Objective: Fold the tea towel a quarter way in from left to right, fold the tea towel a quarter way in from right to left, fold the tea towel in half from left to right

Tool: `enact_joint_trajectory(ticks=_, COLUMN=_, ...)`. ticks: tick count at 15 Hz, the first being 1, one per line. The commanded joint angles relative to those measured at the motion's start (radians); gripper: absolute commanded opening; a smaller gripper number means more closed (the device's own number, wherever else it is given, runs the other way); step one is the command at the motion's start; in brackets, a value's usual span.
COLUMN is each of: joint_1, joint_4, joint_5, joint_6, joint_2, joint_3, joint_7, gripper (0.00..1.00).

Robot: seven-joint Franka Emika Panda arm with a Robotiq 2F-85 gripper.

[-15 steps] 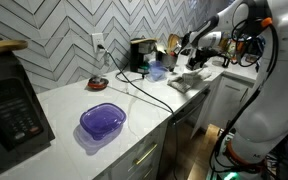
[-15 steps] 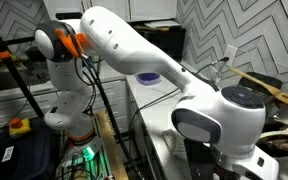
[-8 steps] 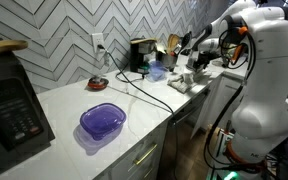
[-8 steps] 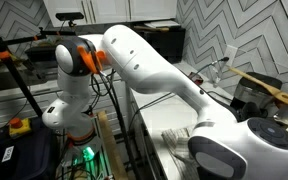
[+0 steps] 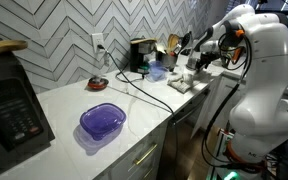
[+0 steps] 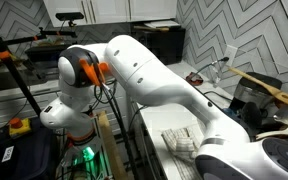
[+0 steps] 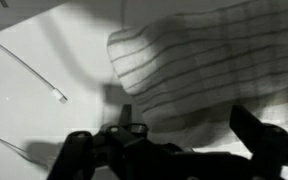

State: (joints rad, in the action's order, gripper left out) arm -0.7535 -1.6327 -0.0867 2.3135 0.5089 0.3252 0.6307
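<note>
The tea towel [image 7: 209, 65] is an off-white cloth with thin dark lines, bunched on the white counter. It fills the upper right of the wrist view. It also shows in both exterior views [image 5: 188, 83] [image 6: 181, 141], at the counter's end. My gripper [image 7: 184, 128] hangs just above the towel's near edge. Its two dark fingers [image 7: 254, 130] stand wide apart with nothing between them. In an exterior view the gripper [image 5: 196, 62] points down over the towel. The translucent purple bowl [image 5: 103, 121] sits far off on the counter.
A small light blue object [image 5: 156, 72] and dark appliances [image 5: 141, 53] stand by the tiled wall behind the towel. A black cable [image 5: 134, 92] runs across the counter. A thin white cord [image 7: 34, 70] lies left of the towel. A microwave [image 5: 12, 105] stands at the far end.
The arm has swung in and lowered the gripper towards the towel. The towel and bowl have not moved.
</note>
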Motion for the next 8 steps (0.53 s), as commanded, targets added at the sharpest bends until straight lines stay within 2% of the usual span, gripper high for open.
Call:
enact_joint_trajectory(ticks=1, joint_1=-0.027, joint_4=0.008, joint_5=0.021, joint_6=-0.003, joint_2=-0.001, joint_3=-0.033, joint_7=-0.013, gripper=1.0)
enact_joint_trajectory(ticks=8, joint_1=-0.052, joint_4=0.014, joint_5=0.02, joint_6=0.016, joint_2=0.023, joint_3=-0.06, joint_7=-0.004, gripper=1.0)
